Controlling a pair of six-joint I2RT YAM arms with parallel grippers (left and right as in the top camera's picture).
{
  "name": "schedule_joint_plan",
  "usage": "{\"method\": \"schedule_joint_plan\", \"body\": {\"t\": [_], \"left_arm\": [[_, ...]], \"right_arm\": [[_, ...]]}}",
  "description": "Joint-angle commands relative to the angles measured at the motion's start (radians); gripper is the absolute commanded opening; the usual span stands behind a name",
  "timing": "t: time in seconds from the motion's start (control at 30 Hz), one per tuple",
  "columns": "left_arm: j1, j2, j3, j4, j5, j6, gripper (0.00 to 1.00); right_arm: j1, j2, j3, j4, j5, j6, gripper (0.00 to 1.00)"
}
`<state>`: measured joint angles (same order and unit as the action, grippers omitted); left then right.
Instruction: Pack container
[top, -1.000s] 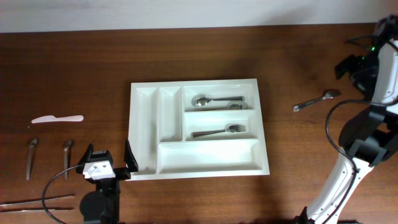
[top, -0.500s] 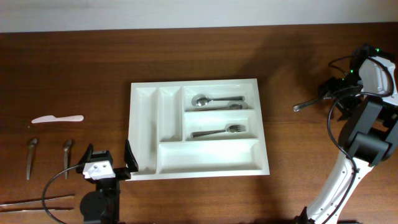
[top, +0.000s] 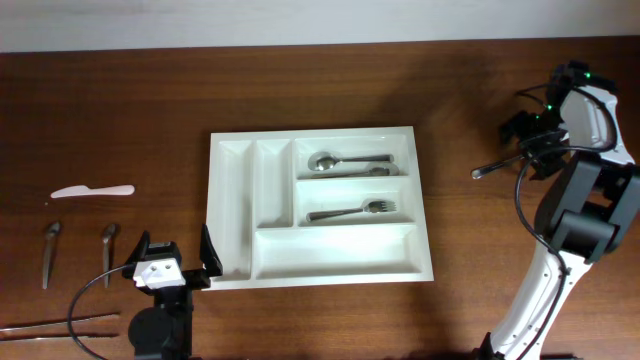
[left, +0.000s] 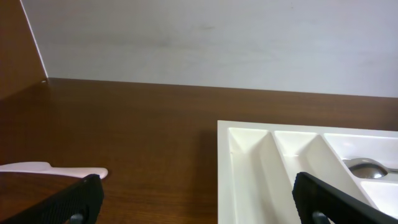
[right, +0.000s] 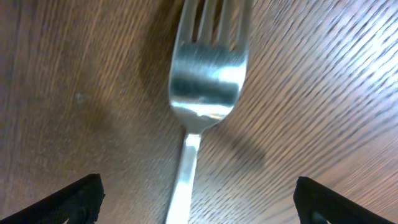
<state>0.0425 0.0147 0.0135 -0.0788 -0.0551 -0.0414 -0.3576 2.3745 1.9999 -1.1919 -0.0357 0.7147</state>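
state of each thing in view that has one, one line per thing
container, on the table, narrow and bottom compartments empty
spoon, lying in the top wide compartment
packed fork, lying in the middle wide compartment
loose fork, flat on the table, unheld
right gripper, open over the loose fork
left gripper, open, empty
white knife, flat on the table

text: none legible | labels, brands, numbers: none | fork (right: 202, 81): maybe too blurred to tell
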Motion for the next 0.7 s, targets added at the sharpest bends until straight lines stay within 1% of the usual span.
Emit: {"method": "schedule_joint_plan", "body": {"t": [0.0, 0.17, 0.67], "left_arm": [[0.007, -0.01, -0.004, -0.001, 0.008, 0.019, 0.99], [0.007, -0.01, -0.004, -0.001, 0.008, 0.019, 0.99], [0.007, -0.009, -0.004, -0.001, 0.008, 0.019, 0.99]], "right_arm": [[0.006, -0.011, -0.004, -0.007, 0.003, 0.101, 0.99], [0.004, -0.01, -0.004, -0.011, 0.014, 0.158, 0.99], [-0.003, 0.046, -0.005, 0.005, 0.052, 0.154, 0.99]]}}
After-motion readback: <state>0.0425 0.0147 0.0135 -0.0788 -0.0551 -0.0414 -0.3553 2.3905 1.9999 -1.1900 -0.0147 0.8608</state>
